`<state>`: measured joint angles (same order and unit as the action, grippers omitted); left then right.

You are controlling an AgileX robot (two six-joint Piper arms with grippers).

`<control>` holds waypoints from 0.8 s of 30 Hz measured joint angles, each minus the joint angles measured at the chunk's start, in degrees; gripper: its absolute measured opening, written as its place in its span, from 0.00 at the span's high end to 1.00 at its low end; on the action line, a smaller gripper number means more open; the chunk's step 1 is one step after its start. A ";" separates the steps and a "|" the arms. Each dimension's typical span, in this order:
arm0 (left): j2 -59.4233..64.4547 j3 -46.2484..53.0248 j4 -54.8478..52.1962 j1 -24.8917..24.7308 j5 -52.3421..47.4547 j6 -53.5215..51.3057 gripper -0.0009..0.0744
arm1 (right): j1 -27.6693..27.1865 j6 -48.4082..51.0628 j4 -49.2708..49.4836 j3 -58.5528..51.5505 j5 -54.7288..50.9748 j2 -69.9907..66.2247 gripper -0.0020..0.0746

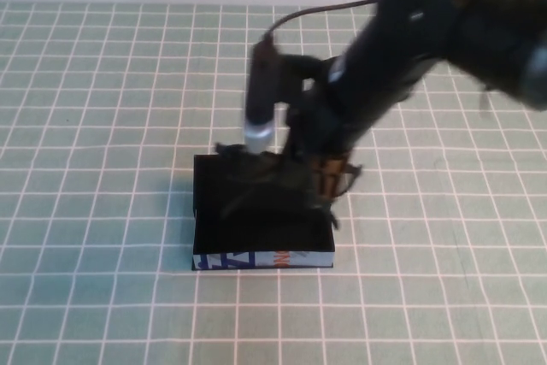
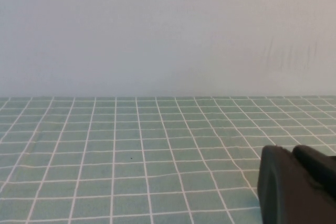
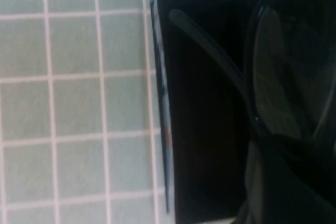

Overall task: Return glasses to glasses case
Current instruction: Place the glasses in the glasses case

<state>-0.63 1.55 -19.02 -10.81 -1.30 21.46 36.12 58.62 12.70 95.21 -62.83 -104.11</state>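
The right gripper point(image 1: 329, 179) sits at the centre of the high view, right over the far right part of the glasses case point(image 1: 261, 260), and it appears clamped on the glasses point(image 3: 286, 77), whose lens and thin arm fill the right side of the right wrist view close beneath the camera. In that view the frame hangs over the dark lined inside of the open case, with one arm slanting across the black interior towards the upper centre of the frame. From above, the spectacles are hard to pick out against the black lining, so whether they already touch the bottom I cannot tell. The task looks well along: the glasses are carried to the case and are still held over it; what is left is to set them down, release them and perhaps shut the lid. The left gripper point(image 2: 299, 184) shows only at the lower right of its own view, over bare checked table point(image 2: 131, 156) far from the case; its fingers I cannot judge
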 joint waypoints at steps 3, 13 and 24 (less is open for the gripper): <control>0.00 0.00 0.00 0.00 0.00 0.00 0.99 | 2.79 -1.51 -2.03 3.46 0.89 -3.57 0.87; 0.00 0.00 0.00 0.00 0.00 0.00 0.99 | 4.66 -3.42 -6.11 7.85 1.65 -12.29 0.87; 0.00 0.00 0.00 0.00 0.12 0.00 0.99 | 4.66 -3.68 -6.88 8.12 2.29 -13.56 0.67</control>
<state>-0.63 1.55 -19.02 -10.81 -1.18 21.46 40.78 54.93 5.82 103.33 -60.54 -117.67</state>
